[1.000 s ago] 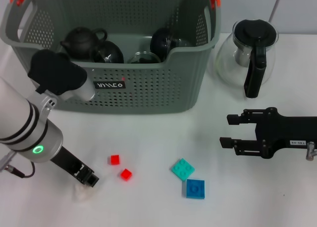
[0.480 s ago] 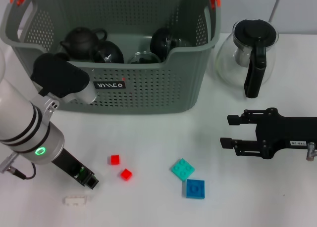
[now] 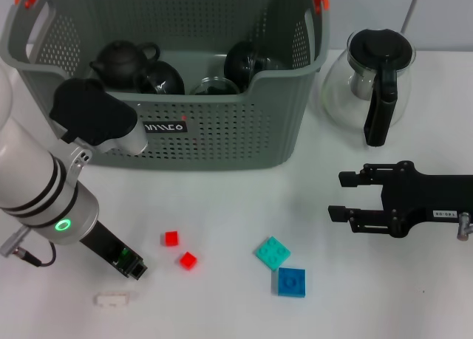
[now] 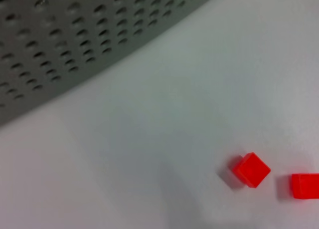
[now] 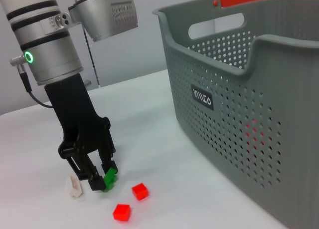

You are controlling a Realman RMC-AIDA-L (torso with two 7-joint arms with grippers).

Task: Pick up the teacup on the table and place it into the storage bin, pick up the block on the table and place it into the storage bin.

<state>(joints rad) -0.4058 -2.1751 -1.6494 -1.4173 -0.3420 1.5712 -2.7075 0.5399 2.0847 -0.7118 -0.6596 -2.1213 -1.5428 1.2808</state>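
Your left gripper (image 3: 131, 266) is clamped on a small green block (image 5: 109, 178), resting on the table (image 3: 236, 206). A white block (image 3: 112, 299) lies just beside it, two red blocks (image 3: 179, 249) near. The storage bin (image 3: 222, 143) stands beyond. Your right gripper (image 3: 341, 195) waits open, well apart.

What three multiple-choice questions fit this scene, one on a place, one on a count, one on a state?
1. Where is the white block? A on the floor; B on the table beside the left tool; C lifted off the table.
2. How many red blocks lie on the table? A one; B four; C two.
3. What is the left tool doing? A gripping a green block; B open, empty; C gripping the white block.
Answers: B, it rests on bare table; C, two show in every view; A, green shows between its fingers. The right tool sits open, idle.
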